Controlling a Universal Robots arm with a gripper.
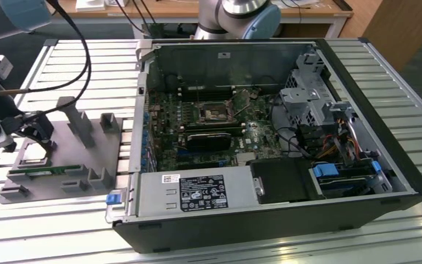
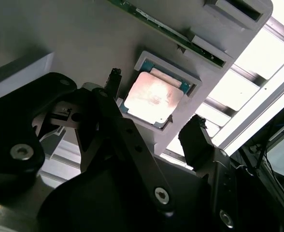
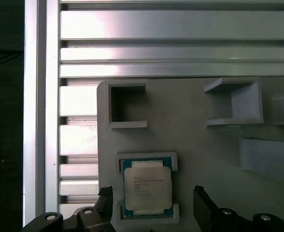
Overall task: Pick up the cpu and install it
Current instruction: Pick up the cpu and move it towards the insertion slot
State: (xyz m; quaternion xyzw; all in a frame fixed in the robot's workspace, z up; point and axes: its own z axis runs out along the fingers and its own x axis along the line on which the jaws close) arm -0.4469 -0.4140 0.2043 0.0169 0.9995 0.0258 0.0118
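The cpu [image 3: 147, 186], a small square chip with a silver top, lies flat in a raised pocket of the grey fixture plate [image 3: 200, 140]. In the exterior view the cpu [image 1: 33, 160] sits at the plate's left end, outside the open computer case [image 1: 270, 220]. My gripper [image 3: 151, 192] hangs just over it and is open, with one dark finger [image 3: 105, 198] on each side of the chip. In the second wrist view the cpu [image 2: 151, 99] also shows between the spread fingers [image 2: 195, 137], with nothing gripped. The motherboard socket [image 1: 215, 114] lies inside the case.
A green memory stick [image 1: 46, 170] lies in a slot of the fixture plate [image 1: 86, 159] beside the cpu. Grey upright posts [image 1: 75, 118] rise from the plate. Everything rests on a slatted metal table [image 1: 64, 71]. Black cables [image 1: 86, 49] hang over the exterior view's left.
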